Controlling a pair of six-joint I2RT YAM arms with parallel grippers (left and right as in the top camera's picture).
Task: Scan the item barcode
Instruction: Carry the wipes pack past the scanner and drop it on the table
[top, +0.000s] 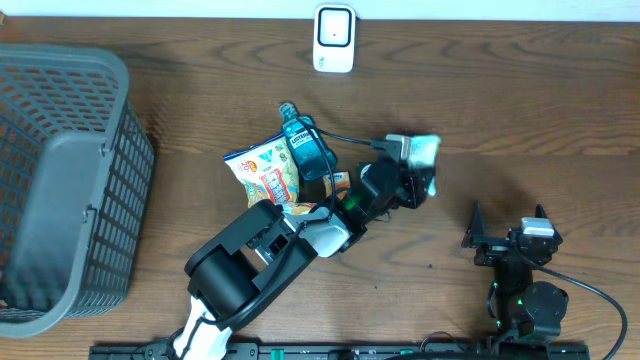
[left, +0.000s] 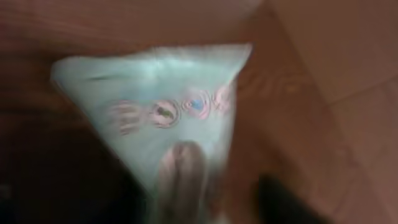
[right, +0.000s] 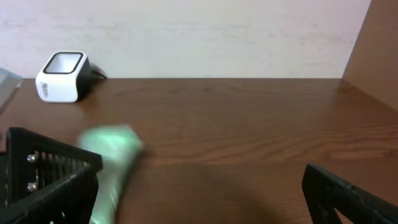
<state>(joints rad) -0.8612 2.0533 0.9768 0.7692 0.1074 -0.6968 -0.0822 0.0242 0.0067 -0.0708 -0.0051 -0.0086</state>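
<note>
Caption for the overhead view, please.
Left gripper at a pale green packet, scanner beyond; snack bag, blue bottle and basket off to the side.

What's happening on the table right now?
The left gripper is at a pale green packet mid-table; the wrist view is too blurred to tell whether it grips it. The scanner stands at the far edge, apart from the packet. The right gripper sits open and empty. A blue bottle and a snack bag lie beside the left arm.

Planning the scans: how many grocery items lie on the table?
At least 4: snack bag and blue bottle touching mid-table, small orange packet beside them, pale green packet to their right; the left arm may hide more.
</note>
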